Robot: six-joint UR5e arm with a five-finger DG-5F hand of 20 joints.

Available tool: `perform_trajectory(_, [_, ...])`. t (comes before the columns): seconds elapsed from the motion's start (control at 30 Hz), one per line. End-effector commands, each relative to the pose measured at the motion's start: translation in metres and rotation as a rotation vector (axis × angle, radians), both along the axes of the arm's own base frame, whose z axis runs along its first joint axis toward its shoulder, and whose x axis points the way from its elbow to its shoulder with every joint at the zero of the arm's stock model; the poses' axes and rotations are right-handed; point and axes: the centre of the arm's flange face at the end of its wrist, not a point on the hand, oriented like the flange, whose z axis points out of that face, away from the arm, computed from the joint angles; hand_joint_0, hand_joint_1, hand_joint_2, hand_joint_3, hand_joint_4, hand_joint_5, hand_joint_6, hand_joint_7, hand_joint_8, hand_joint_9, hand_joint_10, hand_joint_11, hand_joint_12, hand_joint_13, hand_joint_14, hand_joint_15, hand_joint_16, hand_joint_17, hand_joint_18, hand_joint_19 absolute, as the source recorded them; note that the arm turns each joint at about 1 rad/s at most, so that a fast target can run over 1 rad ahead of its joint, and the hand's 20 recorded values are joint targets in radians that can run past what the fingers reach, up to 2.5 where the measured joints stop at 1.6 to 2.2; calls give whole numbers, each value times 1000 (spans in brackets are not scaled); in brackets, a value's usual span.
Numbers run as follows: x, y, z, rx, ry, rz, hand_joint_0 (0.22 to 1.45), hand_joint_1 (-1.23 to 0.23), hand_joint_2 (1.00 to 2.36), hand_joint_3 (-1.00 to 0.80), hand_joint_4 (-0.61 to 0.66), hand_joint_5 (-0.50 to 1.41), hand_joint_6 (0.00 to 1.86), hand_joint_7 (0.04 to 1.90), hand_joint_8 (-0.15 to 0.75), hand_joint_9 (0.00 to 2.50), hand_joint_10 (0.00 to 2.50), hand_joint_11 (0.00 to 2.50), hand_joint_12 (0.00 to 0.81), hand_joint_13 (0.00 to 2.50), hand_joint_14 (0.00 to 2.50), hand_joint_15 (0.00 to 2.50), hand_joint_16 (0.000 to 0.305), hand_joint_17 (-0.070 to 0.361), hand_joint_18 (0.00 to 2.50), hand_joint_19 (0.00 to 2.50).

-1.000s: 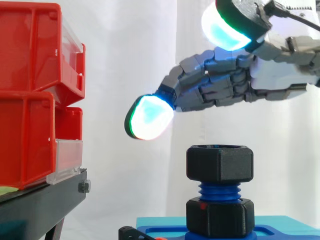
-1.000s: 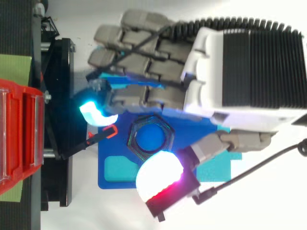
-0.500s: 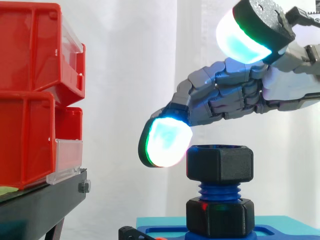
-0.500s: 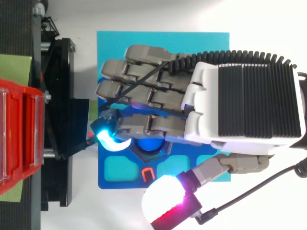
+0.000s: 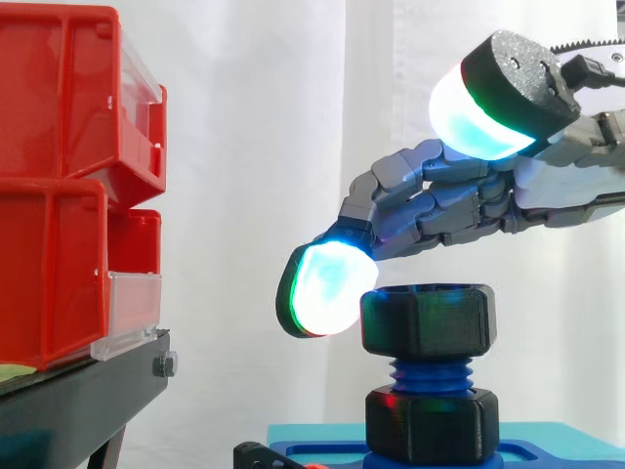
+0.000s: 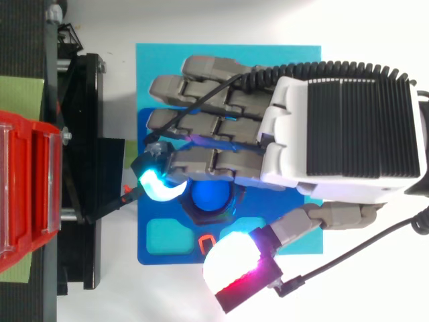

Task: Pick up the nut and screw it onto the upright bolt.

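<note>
Black and six-sided, one matte nut (image 5: 425, 320) sits level on the upper threads of the single blue bolt (image 5: 428, 373), whose long axis stands straight up. A second black nut, the lower nut (image 5: 433, 425), sits at the foot of the coarse ridged thread, on a dark blue base (image 5: 547, 451). The base lies on a cyan plate (image 6: 154, 60), along the plate's edge nearest the thumb, on the white worktop (image 6: 154, 295). The hand (image 5: 459, 200) reaches over the bolt with its fingers loosely extended, gripping nothing. One cyan-glowing fingertip (image 5: 327, 290) is at the nut's upper corner facing the bins, and the thumb pad (image 5: 483, 112) is raised well above. Two red bins (image 5: 49, 274) are stacked on a black stand (image 5: 78, 401).
</note>
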Motion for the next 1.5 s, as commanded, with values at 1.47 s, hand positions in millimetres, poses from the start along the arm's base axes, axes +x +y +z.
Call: perform_trajectory(1.47, [6, -56, 37, -8, -45, -11, 464, -152, 1000, -500, 184, -186, 502, 691, 251, 441, 0, 0, 322, 181, 0, 0, 38, 86, 0, 0])
